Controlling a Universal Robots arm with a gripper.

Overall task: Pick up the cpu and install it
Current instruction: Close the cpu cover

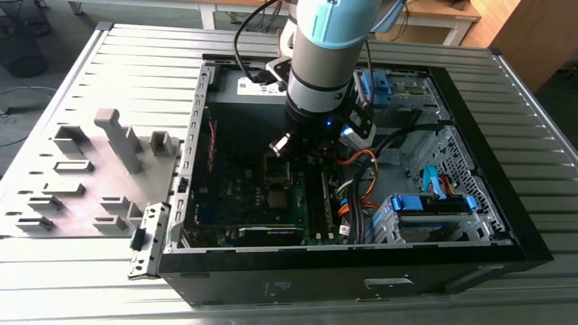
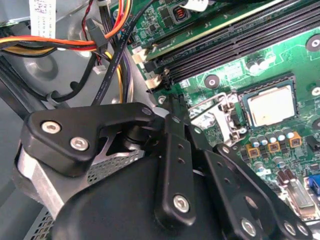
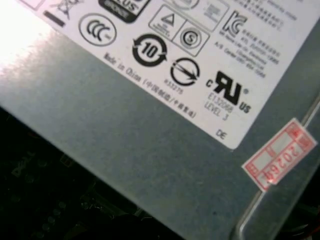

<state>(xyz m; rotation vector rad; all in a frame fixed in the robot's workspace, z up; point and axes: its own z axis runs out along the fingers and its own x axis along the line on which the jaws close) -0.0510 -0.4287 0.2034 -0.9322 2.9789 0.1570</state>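
cpu (image 2: 270, 104) lies flat in its socket on the green board (image 2: 290, 60), so pickup and placing look done; the metal clamp (image 2: 220, 117) beside it stands open, not locked down. gripper (image 1: 312, 145) hovers over the board, closed

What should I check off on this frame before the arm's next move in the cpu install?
1. cpu lying inside the socket frame on the motherboard: ok.
2. Socket's metal plate closed over the chip: not ok; it sits beside the socket and the chip's top is bare.
3. Pincer load: none.
4. Cable bundle away from the socket: ok.
5. Computer case open, with the arm reaching inside: ok.
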